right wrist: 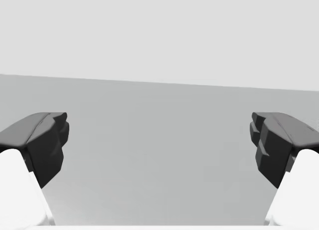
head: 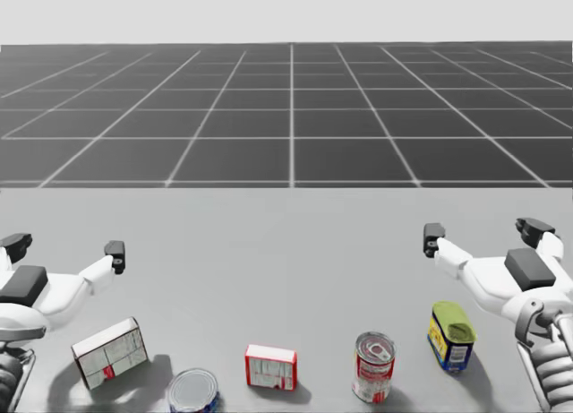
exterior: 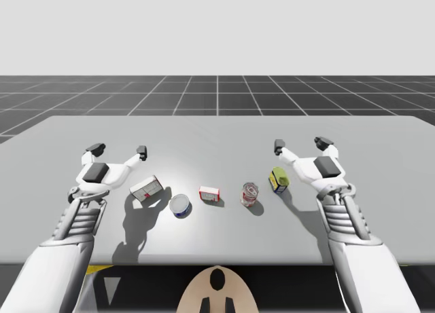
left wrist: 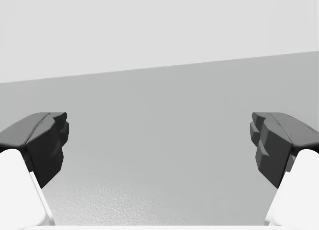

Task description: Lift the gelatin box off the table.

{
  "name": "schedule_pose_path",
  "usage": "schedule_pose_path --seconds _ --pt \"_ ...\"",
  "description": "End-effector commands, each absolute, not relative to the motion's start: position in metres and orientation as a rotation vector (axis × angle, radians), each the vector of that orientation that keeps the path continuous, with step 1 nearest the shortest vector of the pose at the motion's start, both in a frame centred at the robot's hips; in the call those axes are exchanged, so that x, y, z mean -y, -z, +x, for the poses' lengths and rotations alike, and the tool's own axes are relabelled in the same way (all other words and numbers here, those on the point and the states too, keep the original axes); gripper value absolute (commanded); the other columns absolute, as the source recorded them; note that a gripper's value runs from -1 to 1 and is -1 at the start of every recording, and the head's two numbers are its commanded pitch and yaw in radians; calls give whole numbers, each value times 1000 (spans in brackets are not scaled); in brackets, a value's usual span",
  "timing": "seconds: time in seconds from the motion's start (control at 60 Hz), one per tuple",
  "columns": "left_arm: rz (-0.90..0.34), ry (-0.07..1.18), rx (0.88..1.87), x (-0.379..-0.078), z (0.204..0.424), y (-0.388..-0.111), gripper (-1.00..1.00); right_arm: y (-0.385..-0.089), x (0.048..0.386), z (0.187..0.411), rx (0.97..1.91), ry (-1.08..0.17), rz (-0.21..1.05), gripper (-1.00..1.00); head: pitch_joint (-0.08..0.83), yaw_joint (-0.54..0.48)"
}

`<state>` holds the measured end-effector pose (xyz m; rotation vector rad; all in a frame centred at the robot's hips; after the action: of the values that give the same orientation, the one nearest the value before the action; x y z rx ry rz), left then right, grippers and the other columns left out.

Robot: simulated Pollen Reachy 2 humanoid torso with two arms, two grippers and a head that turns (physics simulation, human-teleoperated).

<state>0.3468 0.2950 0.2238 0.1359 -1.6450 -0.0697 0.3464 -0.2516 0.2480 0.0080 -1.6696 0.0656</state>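
The gelatin box (exterior: 209,194) (head: 270,366) is small, red with a white face, and stands on the grey table (exterior: 217,140) near its front middle. My left gripper (exterior: 118,150) (head: 65,246) (left wrist: 159,145) hovers open at the left, well away from the box, with bare table ahead of it. At the right my right gripper (exterior: 300,144) (head: 483,230) (right wrist: 159,145) is open too, holding nothing, beyond the cans and apart from the box.
A larger white and red box (exterior: 146,189) (head: 110,351) lies tilted just under my left hand. A blue and white can (exterior: 180,206) sits left of the gelatin box, a red can (exterior: 249,194) to its right, then a yellow can (exterior: 279,180).
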Motion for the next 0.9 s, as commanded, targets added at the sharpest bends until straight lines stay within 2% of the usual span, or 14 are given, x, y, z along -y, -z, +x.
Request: schedule_pose_path --seconds 0.017,0.267,0.45,0.633,0.767,0.9 --pt "142 74 1648 -296 347 -224 -1000 -248 253 348 1671 -54 1 -1000 420 21" --pt "140 82 1648 -295 349 -224 -1000 -251 256 347 1674 -44 1 -1000 608 50" --pt "132 81 1647 -294 349 -224 -1000 -248 259 351 1654 -44 -1 -1000 696 61" --pt "123 78 1658 -293 346 -227 -1000 -249 260 351 1652 -38 0 -1000 699 61" --pt "81 84 1679 -283 331 -242 -1000 -250 261 352 1652 -36 1 -1000 693 60" --pt "-25 140 1562 -266 305 -258 -1000 -247 263 357 1640 -32 -1 -1000 678 54"
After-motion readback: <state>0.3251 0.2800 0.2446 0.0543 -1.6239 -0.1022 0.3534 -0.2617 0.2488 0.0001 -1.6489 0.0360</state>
